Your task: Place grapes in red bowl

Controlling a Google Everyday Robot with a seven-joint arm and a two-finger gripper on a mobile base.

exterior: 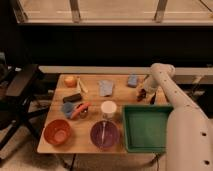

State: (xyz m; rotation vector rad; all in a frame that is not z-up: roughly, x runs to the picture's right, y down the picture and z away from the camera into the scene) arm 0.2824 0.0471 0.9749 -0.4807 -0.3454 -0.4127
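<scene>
The hand [145, 95] is seen at the grapes [141, 93] near the tabletop [120, 84] right edge; whether they are gripped cannot be told. The red bowl [58, 132] is set well apart.

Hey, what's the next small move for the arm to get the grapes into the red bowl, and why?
Probably ease the gripper down onto the grapes and take hold. It is right at them by the right edge of the table, behind the green tray; I can't tell whether it has them. The red bowl sits at the front left, so carrying comes later.
</scene>
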